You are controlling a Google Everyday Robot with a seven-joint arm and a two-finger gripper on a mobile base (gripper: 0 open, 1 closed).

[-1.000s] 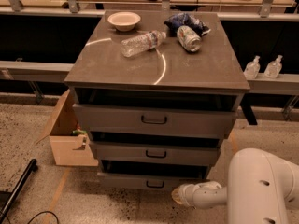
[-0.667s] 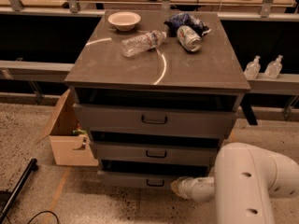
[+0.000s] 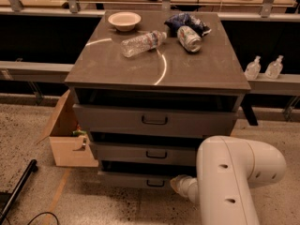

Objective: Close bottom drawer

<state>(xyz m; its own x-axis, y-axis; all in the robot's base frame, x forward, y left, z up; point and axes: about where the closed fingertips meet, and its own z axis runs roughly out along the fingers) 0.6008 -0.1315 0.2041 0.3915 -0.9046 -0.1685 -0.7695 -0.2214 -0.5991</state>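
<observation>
The bottom drawer is the lowest of the grey-brown cabinet's three drawers. It has a short plain front and a small black bar handle. It stands out a little, with a dark gap above its front. My gripper is at the end of the white arm, low at the right part of that drawer's front, just right of the handle. The arm's big white link hides the drawer's right end.
The middle drawer and top drawer also stand slightly out. On the cabinet top lie a bowl, a plastic bottle, a can and a blue bag. An open cardboard box stands at the cabinet's left.
My arm has swung left and closer to the cabinet and now fills more of the lower right. The gripper has moved a little left and up, toward the bottom drawer's front.
</observation>
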